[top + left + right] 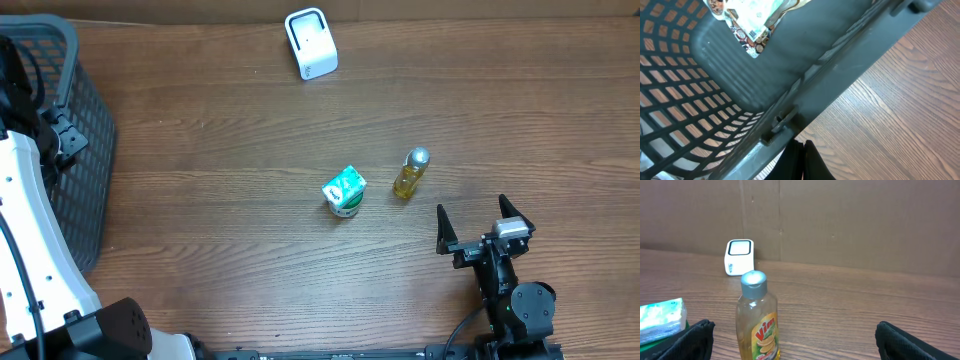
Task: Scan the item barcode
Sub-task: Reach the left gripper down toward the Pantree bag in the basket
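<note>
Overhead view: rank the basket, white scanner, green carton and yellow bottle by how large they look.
1. basket, though the frame edge cuts it off.
2. white scanner.
3 and 4. green carton and yellow bottle look too alike to rank; the bottle is slimmer.

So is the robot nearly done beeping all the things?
Not nearly. Maybe one done: a packet lies in the basket. In hand: nothing; the right end effector is open and empty near the bottle. To do: the bottle and the green carton sit on the table, away from the scanner.
</note>
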`<state>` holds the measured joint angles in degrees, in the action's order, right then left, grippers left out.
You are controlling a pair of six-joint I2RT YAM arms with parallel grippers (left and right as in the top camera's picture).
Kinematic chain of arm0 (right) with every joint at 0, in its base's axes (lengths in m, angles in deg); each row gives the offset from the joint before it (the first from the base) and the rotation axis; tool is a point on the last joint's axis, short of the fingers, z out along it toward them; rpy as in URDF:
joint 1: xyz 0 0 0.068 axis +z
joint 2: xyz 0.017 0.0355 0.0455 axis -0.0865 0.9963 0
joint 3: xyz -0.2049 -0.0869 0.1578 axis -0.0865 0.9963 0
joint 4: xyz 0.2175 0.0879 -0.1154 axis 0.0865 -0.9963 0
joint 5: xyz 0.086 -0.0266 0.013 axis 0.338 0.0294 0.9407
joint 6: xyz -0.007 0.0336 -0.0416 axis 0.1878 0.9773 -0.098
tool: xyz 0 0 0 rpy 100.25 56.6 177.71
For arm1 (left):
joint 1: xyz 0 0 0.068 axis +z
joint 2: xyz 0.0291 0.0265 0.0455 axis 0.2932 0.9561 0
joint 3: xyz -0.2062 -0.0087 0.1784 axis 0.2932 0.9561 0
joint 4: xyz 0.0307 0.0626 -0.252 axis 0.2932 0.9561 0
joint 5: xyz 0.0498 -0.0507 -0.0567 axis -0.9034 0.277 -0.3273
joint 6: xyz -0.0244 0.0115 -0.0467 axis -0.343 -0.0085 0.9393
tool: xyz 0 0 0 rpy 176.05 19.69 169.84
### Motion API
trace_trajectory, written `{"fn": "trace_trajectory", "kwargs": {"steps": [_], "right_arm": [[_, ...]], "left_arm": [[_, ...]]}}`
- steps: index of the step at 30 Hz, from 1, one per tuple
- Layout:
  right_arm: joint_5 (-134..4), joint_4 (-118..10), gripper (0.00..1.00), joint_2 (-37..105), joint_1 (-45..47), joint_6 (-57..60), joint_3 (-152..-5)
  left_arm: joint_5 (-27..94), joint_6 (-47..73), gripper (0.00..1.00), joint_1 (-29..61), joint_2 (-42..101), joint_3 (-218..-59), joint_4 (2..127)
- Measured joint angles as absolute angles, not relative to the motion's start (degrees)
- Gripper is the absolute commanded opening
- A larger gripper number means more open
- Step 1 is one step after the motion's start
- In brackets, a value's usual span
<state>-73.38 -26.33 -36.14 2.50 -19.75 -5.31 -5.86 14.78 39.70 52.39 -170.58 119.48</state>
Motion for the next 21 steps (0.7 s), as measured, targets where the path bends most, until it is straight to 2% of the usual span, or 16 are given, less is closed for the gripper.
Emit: {"fn": "trace_trajectory", "kwargs": {"steps": [4, 5, 7, 9, 13, 21], "right_arm": [[-73.40, -26.31, 1.00, -36.14, 2.50, -19.71, -5.31], [-73.38, -26.28, 1.00, -36.14, 2.52, -19.71, -5.31], [-73.40, -26.26, 1.00, -36.14, 2.50, -19.75, -5.31], [-73.38, -26.33, 1.00, -36.14, 2.50, -19.75, -5.31], [-73.38, -26.31, 1.00, -36.14, 2.50, -19.75, -5.31], [-73.38, -26.28, 1.00, -36.14, 2.50, -19.73, -5.31]], "left_arm": [[3.45, 9.29, 0.16, 40.32, 52.39, -171.14, 116.05], [4.98, 8.16, 0.23, 40.34, 52.39, -172.06, 115.65], [5.57, 7.24, 0.61, 40.34, 52.41, -174.71, 112.48], [4.26, 6.52, 0.78, 40.34, 52.43, -178.47, 106.58], [0.15, 4.68, 1.00, 40.34, 51.95, -181.63, 97.95], [-5.11, -2.68, 1.00, 41.02, 53.22, -181.72, 88.94]]}}
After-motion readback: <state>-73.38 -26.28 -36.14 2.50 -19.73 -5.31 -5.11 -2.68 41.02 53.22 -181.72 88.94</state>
